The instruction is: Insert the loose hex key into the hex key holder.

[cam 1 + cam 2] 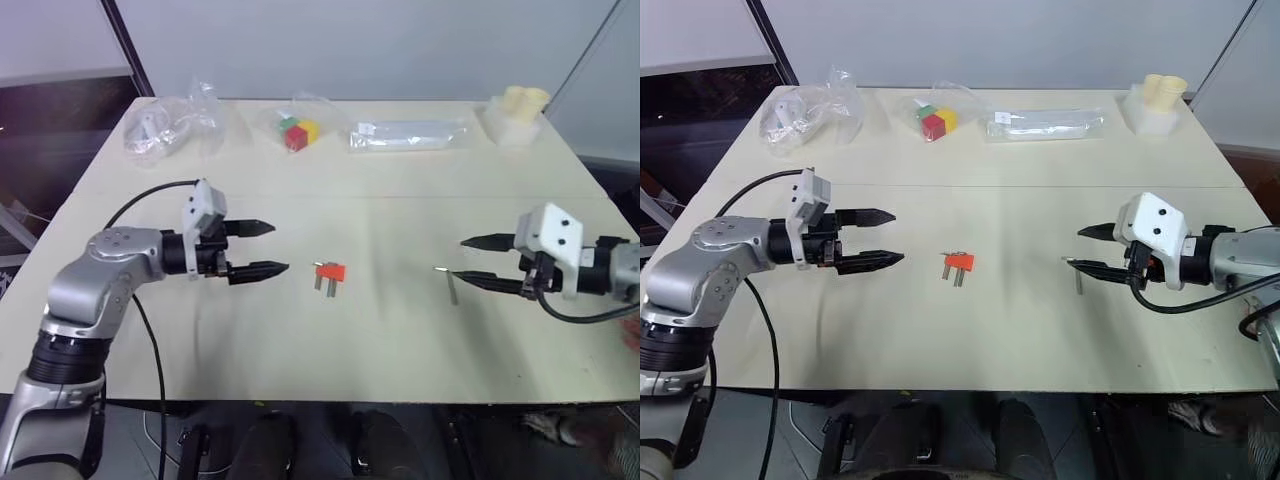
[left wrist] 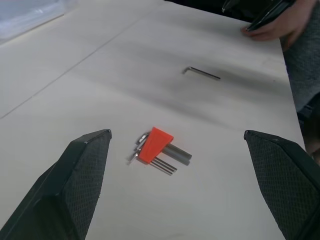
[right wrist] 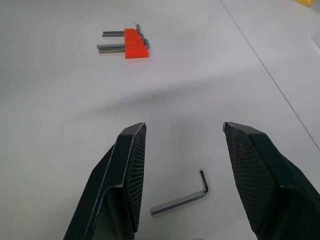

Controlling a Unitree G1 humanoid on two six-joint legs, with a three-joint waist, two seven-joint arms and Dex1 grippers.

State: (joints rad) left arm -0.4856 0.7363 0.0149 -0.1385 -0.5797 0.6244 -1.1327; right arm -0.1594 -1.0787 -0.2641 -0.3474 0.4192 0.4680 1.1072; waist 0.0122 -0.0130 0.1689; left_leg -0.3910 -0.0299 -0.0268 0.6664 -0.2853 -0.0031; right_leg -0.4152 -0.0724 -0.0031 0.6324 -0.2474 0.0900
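Matte cream table (image 1: pixel 400 330), smooth and bare across its near half, with bagged clutter pushed to the far edge so your working zone stays free.

Left eye view: you see the hex key holder (image 1: pixel 330 272), a small red-orange plastic block with short grey keys sticking out toward the robot, lying flat mid-table between the two arms. The left pincer (image 1: pixel 262 249) hovers level just to its left, black fingers spread wide and empty, apparently staged to steady the block. The loose hex key (image 1: pixel 451 285), a thin grey L-shaped rod, lies flat beside the lower fingertip of the right pincer (image 1: pixel 468 259). Far edge: a crumpled clear bag (image 1: pixel 170 128), a bag of coloured cubes (image 1: pixel 297 131), a long clear sleeve (image 1: pixel 410 134), pale yellow cups (image 1: pixel 520 105).

Right eye view: same layout. The right pincer is released, nothing between its fingers, angled down at the key; judged to be lining up for a pick not yet made.

Left wrist view: textured black pads (image 2: pixel 82 180) frame the holder, which shows a wedge-like top face and a fan of several parallel steel keys. The loose key lies well beyond it. A person's hand (image 2: pixel 270 27) rests at the table's far corner.

Right wrist view: the key sits on the table between the open fingers, short leg bent at a right angle. You should expect a thin, smooth rod lying flat to be hard to pinch.
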